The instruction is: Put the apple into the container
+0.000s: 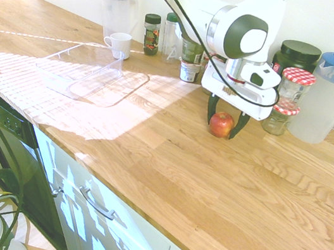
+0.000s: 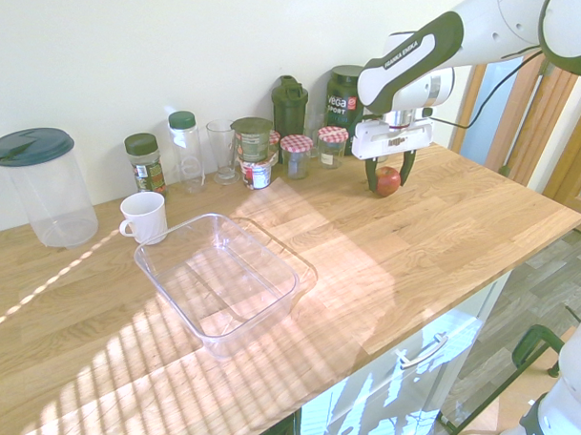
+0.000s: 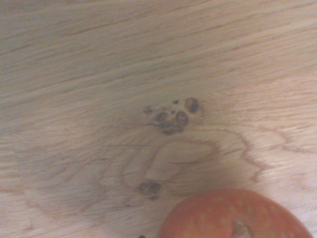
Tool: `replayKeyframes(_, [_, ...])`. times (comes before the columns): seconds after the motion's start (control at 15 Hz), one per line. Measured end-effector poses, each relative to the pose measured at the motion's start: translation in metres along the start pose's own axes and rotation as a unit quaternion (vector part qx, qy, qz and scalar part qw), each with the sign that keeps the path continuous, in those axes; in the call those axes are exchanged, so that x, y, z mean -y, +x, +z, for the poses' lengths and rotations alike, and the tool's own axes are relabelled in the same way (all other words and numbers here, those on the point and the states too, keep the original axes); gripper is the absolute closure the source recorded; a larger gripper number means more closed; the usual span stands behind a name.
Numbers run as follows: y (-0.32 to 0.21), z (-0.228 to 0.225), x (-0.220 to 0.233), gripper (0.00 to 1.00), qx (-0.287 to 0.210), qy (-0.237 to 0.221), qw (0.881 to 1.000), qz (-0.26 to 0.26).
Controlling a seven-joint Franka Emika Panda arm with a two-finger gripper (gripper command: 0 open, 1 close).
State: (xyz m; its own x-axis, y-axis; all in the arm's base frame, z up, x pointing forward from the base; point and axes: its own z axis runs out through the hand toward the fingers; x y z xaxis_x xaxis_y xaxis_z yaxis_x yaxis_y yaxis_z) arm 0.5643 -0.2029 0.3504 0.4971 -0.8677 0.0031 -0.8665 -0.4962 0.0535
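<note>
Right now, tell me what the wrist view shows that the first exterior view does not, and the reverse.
Only the wrist view shows a dark knot cluster in the wood near the small red apple. Only the first exterior view shows the gripper with a finger on each side of the apple, the clear plastic tray container, a white cup and jars with red-checked lids. Both show the apple resting on the wooden countertop.

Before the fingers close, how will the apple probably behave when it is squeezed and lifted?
The apple is round and stands free on the wooden counter, so an off-centre touch would probably make it roll. Its skin looks smooth, so it may slip in a light grip. It looks firm and small between the fingers of the gripper, so likely easy to lift.
</note>
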Motion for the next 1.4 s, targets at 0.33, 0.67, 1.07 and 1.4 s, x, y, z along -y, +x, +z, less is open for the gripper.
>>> replayKeyframes(0.33, [0.0, -0.001, 0.0, 1.0, 0.002, 0.005, 1.0, -0.005])
replayKeyframes(0.67, [-0.078, -0.101, 0.032, 1.0, -0.009, 0.051, 0.993, -0.106])
replayKeyframes(1.07, [-0.322, -0.128, 0.078, 1.0, -0.01, 0.063, 0.964, -0.258])
replayKeyframes(1.4, [-0.406, -0.099, 0.093, 1.0, -0.012, 0.068, 0.949, -0.308])
